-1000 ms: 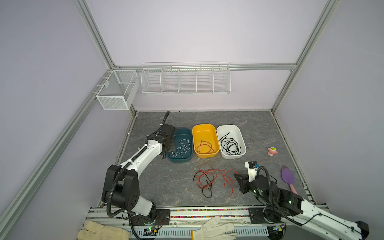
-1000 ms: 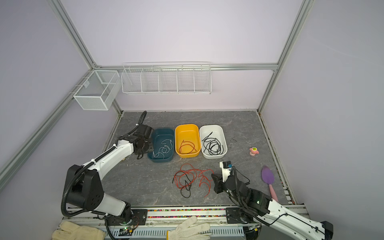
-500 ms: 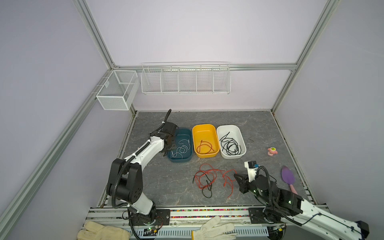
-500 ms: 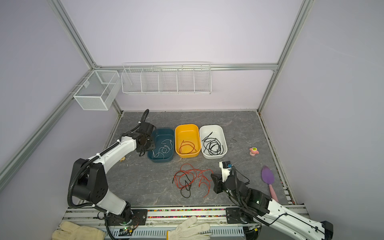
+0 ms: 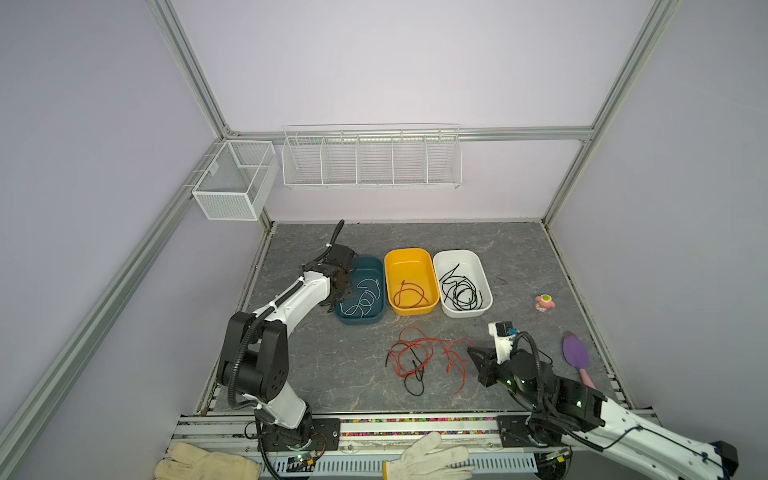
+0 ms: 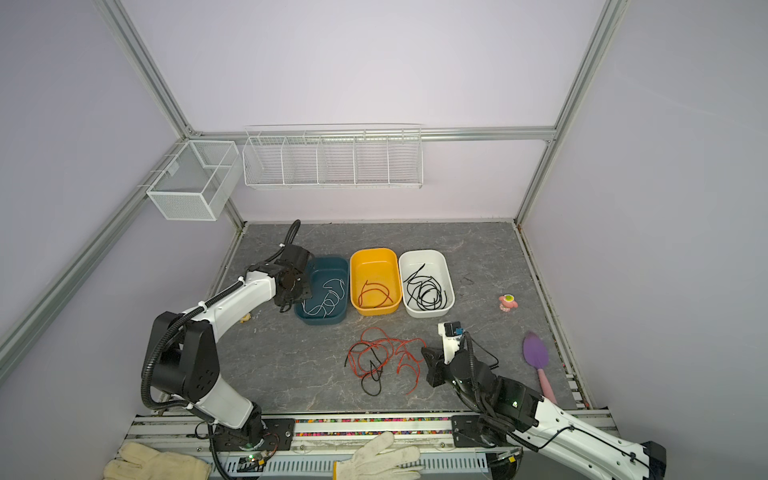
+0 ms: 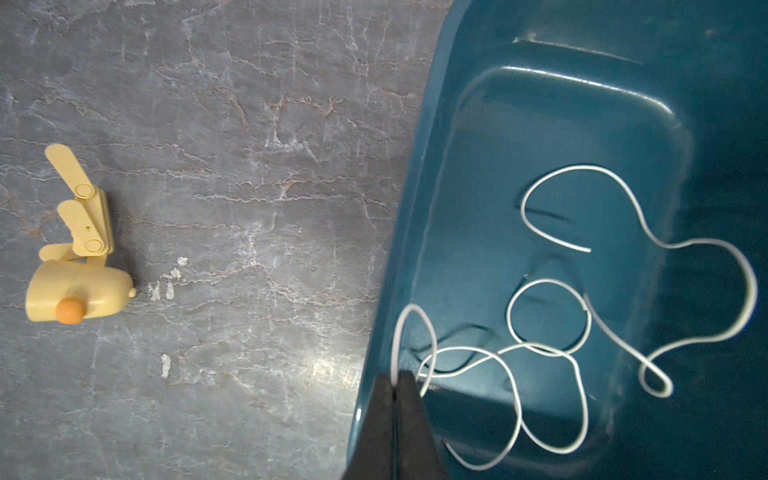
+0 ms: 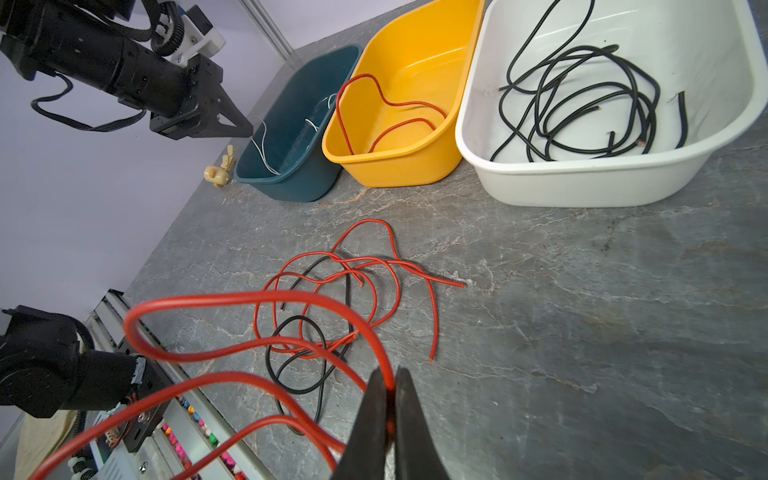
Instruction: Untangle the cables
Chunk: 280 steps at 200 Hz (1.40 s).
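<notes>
Lying coiled in the teal tub (image 7: pixel 540 104), a white cable (image 7: pixel 548 281) is pinched at one loop by the left gripper (image 7: pixel 397 378), whose tips are pressed together at the tub's rim. A red cable (image 8: pixel 257 296) is clamped between the closed tips of the right gripper (image 8: pixel 389 382), just beside the red-and-black tangle (image 5: pixel 411 355) on the grey tabletop (image 8: pixel 582 291).

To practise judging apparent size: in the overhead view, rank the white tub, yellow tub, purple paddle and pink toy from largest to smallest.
In a top view:
1. white tub and yellow tub: nearly alike, too close to rank.
2. purple paddle.
3. pink toy.
</notes>
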Motion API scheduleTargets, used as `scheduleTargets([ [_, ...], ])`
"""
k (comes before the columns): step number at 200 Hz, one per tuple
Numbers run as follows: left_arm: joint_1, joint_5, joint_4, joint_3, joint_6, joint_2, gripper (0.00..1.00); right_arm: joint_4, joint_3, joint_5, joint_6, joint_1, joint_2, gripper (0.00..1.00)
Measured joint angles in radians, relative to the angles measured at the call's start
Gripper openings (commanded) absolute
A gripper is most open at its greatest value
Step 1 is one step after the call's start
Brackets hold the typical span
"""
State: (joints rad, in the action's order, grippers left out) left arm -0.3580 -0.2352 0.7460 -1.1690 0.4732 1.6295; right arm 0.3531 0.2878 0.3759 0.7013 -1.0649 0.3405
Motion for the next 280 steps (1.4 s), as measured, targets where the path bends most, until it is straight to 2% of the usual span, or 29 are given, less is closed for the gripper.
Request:
scheduleTargets([
  [97,-0.042,0.043,-0.008,-0.043,0.004,0.072,0.02,-0.006,0.0,0.0,0.0,0.0,0.0,0.07],
  [121,-0.054,0.054,-0.007,-0.053,0.001,0.103,0.16,-0.003,0.003,0.0,0.0,0.0,0.0,0.07],
  [166,-0.062,0.057,0.01,-0.114,-0.01,0.109,0.48,0.034,0.043,0.008,-0.002,0.0,0.003,0.07],
  [192,-0.062,0.054,0.035,-0.167,-0.028,0.096,0.58,0.059,0.103,0.02,-0.013,0.0,0.048,0.07],
  [248,-0.062,0.05,0.057,-0.217,-0.108,-0.021,0.82,0.125,0.312,0.03,-0.101,0.005,0.283,0.07],
  [280,-0.062,0.049,0.021,-0.163,-0.16,-0.127,0.88,0.155,0.483,0.018,-0.172,0.047,0.483,0.07],
])
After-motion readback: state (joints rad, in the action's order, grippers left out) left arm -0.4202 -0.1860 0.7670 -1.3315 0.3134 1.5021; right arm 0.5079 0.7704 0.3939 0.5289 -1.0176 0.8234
